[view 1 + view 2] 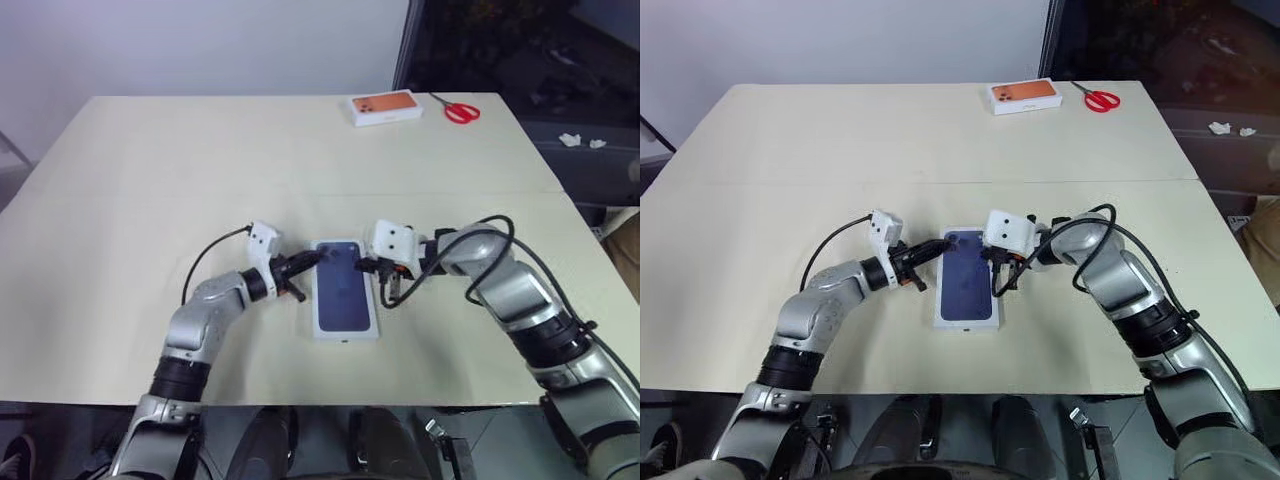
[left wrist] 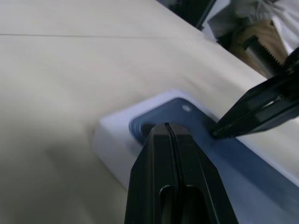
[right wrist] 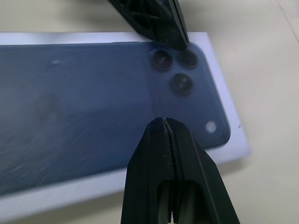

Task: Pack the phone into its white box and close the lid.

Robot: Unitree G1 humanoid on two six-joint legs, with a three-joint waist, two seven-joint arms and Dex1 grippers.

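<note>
The lid [image 1: 345, 300] lies in the middle of the table with its dark blue phone picture and white border facing up. The phone and the white box are hidden; I cannot tell whether they are under the lid. My left gripper [image 1: 310, 261] is shut, its tip at the lid's far left corner over the printed camera cluster [image 3: 175, 70]. My right gripper [image 1: 388, 292] is shut and points down at the lid's right edge. In the right wrist view its fingertips [image 3: 163, 128] hover just above the picture.
A white box with an orange face [image 1: 385, 107] and red scissors [image 1: 461, 110] lie at the table's far right edge. A seam [image 1: 150, 195] crosses the tabletop behind the lid. Dark furniture stands beyond the table's right side.
</note>
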